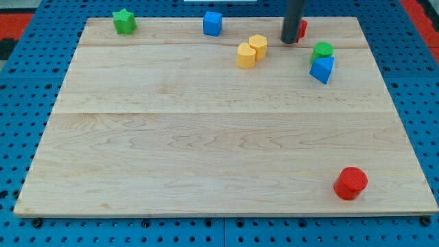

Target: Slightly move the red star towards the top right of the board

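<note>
The red star (302, 28) sits near the board's top edge, right of centre, and is mostly hidden behind my rod; only a red sliver shows on the rod's right side. My tip (289, 41) rests on the board right at the star's left side, seemingly touching it. A green block (323, 49) and a blue block (322, 68) lie just below and right of the star.
Two yellow blocks (252, 50) sit left of my tip. A blue cube (212, 22) and a green star (124, 21) lie along the top edge. A red cylinder (351, 182) stands at the bottom right. The wooden board (206, 137) lies on blue pegboard.
</note>
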You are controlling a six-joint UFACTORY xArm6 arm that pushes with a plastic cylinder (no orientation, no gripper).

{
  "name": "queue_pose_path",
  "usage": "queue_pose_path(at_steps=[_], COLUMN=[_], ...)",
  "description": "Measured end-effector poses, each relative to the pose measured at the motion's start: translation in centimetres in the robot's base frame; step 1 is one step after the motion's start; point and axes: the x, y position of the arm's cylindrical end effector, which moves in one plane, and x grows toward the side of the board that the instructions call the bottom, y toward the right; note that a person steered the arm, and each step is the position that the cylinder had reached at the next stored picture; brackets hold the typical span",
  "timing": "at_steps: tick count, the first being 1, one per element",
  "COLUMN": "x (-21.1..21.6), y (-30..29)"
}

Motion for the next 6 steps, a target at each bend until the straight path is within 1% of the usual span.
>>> queue_pose_path(at_steps=[1,2,3,6], x=[-0.5,-1.0,-1.4,-1.5], y=[-0.5,2.5,3.7,3.8])
